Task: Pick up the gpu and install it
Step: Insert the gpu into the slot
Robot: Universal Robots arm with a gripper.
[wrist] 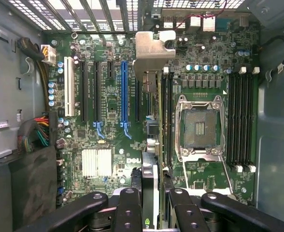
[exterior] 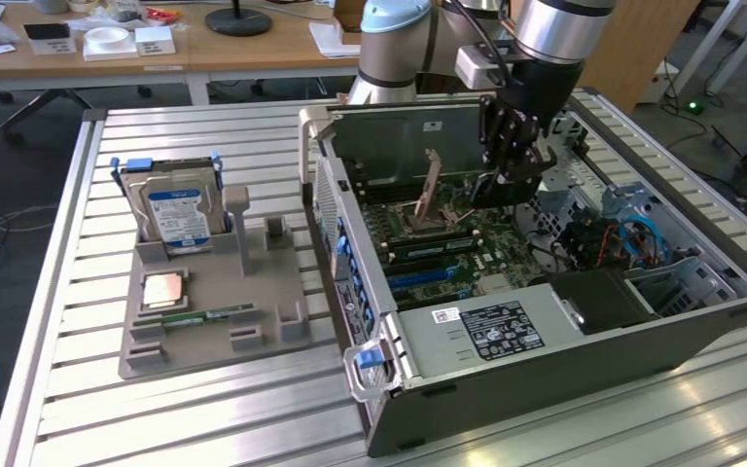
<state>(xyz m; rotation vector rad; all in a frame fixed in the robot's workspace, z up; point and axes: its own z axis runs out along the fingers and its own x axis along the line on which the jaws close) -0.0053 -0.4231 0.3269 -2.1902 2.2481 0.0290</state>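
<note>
My gripper (wrist: 150, 215) is down inside the open computer case (exterior: 685, 316), shut on the gpu (wrist: 151, 53). In the wrist view the thin card is seen edge-on between my two fingers (wrist: 127, 208), its silvery bracket pointing at the case's rear slot grille. It hangs above the motherboard (wrist: 108, 159), over the black slots between the long blue slot (wrist: 124, 92) and the nearest RAM slots. In the exterior view the gripper (exterior: 514, 165) hangs over the board beside the CPU socket, with the dark gpu (exterior: 497, 190) below it. Whether the card touches a slot I cannot tell.
The empty CPU socket (wrist: 200, 128) and RAM slots (wrist: 241, 121) lie beside the card. Cable bundles (wrist: 35, 133) run along one case wall. Outside the case, a grey fixture (exterior: 205, 336) holds a hard drive (exterior: 179, 214), a chip (exterior: 162, 290) and a green RAM stick (exterior: 205, 316).
</note>
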